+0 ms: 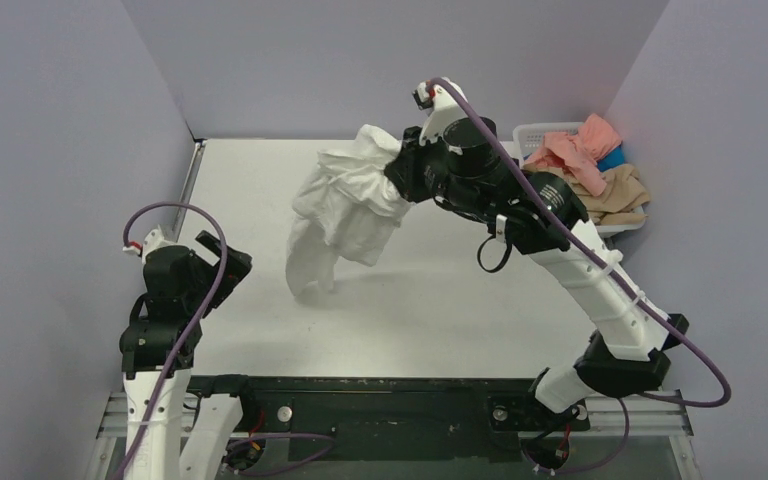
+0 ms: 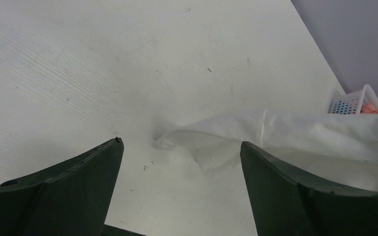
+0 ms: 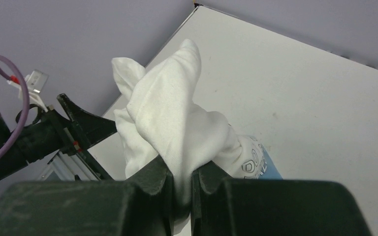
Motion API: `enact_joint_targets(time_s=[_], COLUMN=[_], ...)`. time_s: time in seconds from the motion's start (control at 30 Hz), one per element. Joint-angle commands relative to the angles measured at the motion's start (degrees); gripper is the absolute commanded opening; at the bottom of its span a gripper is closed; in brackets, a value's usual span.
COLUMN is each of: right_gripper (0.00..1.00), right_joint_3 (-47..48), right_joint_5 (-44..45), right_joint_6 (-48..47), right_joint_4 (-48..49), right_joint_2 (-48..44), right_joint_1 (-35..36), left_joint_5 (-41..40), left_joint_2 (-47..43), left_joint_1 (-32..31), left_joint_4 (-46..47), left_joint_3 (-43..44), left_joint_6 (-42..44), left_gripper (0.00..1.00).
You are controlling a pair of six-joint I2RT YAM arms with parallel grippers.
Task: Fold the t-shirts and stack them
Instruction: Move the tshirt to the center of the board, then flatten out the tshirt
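My right gripper [image 1: 407, 158] is shut on the white t-shirt [image 1: 345, 205] and holds it bunched above the table, its lower end touching the surface. In the right wrist view the cloth [image 3: 170, 115] is pinched between my fingers [image 3: 152, 179], and a bit of blue print [image 3: 266, 164] shows. My left gripper [image 1: 228, 262] is open and empty near the table's left front; in its wrist view [image 2: 182, 147] the shirt's tip [image 2: 211, 140] lies just ahead between the jaws. Salmon-pink [image 1: 575, 150], tan [image 1: 620, 195] and blue [image 1: 612, 158] t-shirts sit piled in the basket.
A white lattice basket [image 1: 540, 133] stands at the back right, also seen in the left wrist view [image 2: 352, 101]. Purple walls enclose the white table [image 1: 440, 300] on three sides. A metal rail [image 1: 188, 185] runs along the table's left edge.
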Motion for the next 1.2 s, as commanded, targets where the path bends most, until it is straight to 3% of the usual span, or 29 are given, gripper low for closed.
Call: enact_joint_targets(time_s=[0.0,0.07,0.1,0.17,0.2,0.27,0.3,0.37,0.47,0.67,0.93,1.1,1.17], right_gripper=[0.0,0.01,0.06,0.34,0.6,0.9,0.93,0.95,0.96,0.95,0.95,0.94,0.93], right_joint_3=[-17.2,-30.33,-34.94,-48.24,-54.69,-60.15,-61.55,-62.53,-64.22,-71.72,-76.81,-80.95,-82.97], right_joint_5=[11.99,8.7,6.97,8.86,11.32,20.41,25.69,28.85,25.63,11.54,7.83,10.66,11.56], right_joint_6=[2.31,5.64,6.49,9.04,10.44,12.17,13.13,13.97,14.77,13.97,16.6,21.3,23.59], right_joint_4=[1.39,0.52,0.29,-0.74,-1.58,-4.18,-5.23,-7.44,-7.14,1.49,5.33,7.75,9.72], right_joint_2=[-10.85,-15.9,-17.38,-20.53,-21.95,-23.95,-24.61,-27.41,-32.07,-34.63,-31.85,-31.23,-32.33], right_joint_1=[-4.67,-11.26,-16.08,-22.47,-24.0,-26.53,-27.03,-27.26,-27.02,-23.73,-17.68,-17.34,-17.38], left_joint_5=[-7.05,-7.23,-6.96,-4.6,-1.7,3.53,5.41,10.38,13.23,6.38,6.92,7.09,7.15], left_joint_2=[-1.48,-2.0,-2.08,-1.56,-1.17,0.99,3.09,6.85,12.6,31.23,59.63,68.75,71.46], left_joint_1=[-0.14,-0.18,-0.16,-0.22,-0.24,-0.23,-0.31,-0.49,-3.89,-16.01,-16.99,-18.05,-18.45], left_joint_4=[-5.59,-5.17,-4.68,-2.2,0.3,4.55,6.2,10.89,19.43,28.74,31.3,32.85,33.29], left_joint_3=[2.48,1.51,1.02,-1.08,-2.93,-5.72,-7.39,-9.27,-11.17,-5.23,7.6,13.62,15.06], left_joint_6=[-0.26,-0.67,-0.96,-1.38,-1.45,-1.62,-1.75,-2.19,-3.58,-2.4,0.64,1.23,1.13], left_gripper=[1.0,1.0,1.0,1.0,1.0,1.0,1.0,1.0,1.0,1.0,1.0,1.0,0.95])
